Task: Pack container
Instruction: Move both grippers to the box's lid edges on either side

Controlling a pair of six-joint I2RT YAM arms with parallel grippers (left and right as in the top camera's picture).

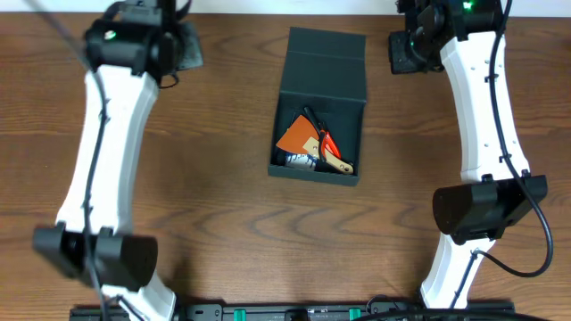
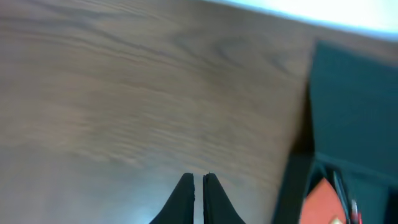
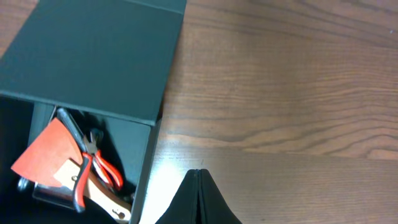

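Observation:
The container (image 1: 319,98) is a dark teal-black box in the middle of the table, its flap lid (image 1: 326,62) folded back toward the far side. Inside lie an orange-red flat piece (image 1: 296,135), red-handled pliers (image 1: 328,143) and a wooden-handled tool (image 1: 337,163). The left wrist view shows the container (image 2: 354,106) at its right edge. The right wrist view shows the lid (image 3: 93,56) and the pliers (image 3: 93,165) at the left. My left gripper (image 2: 198,178) is shut and empty over bare wood, left of the box. My right gripper (image 3: 199,172) is shut and empty, just right of the box wall.
The wooden table (image 1: 205,196) spreads round the box. The left arm (image 1: 107,134) and right arm (image 1: 482,116) reach from the near edge to the far corners. A white strip (image 2: 348,15) shows beyond the table's far edge.

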